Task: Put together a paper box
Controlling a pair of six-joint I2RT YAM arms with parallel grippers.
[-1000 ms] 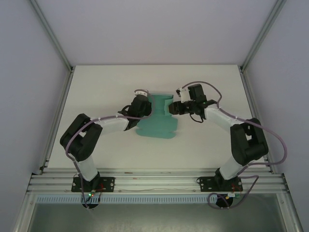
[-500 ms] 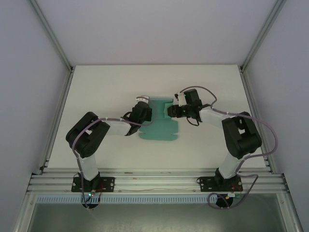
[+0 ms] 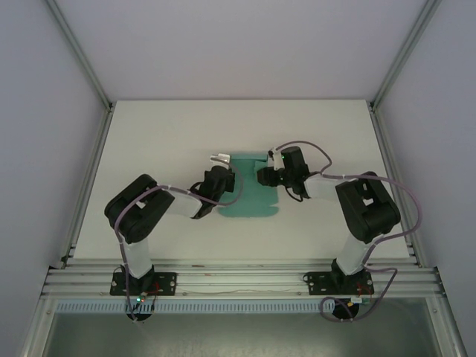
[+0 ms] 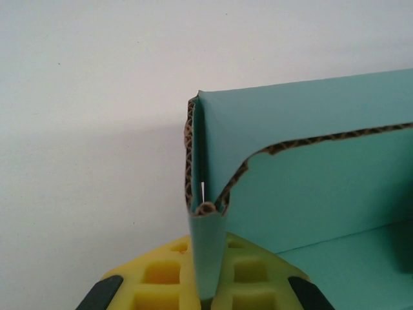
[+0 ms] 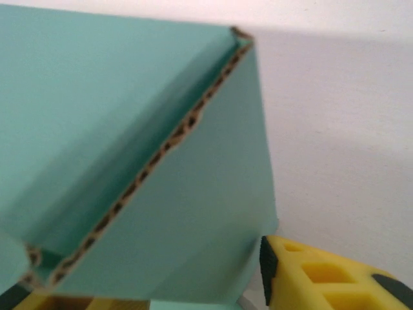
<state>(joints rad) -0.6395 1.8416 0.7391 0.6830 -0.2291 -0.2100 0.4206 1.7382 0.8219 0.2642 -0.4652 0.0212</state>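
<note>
Lying near the middle of the white table (image 3: 163,134), the teal paper box (image 3: 249,197) sits between both arms, walls partly folded up; the left gripper (image 4: 208,274) is clamped on an upright corner fold at its left edge; the right gripper (image 3: 263,176) straddles the right wall, fingers apart; whether they press it I cannot tell

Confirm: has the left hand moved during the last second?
Yes. The left hand, shut on the paper box, has drawn back from the table's far edge toward the near rail.
</note>
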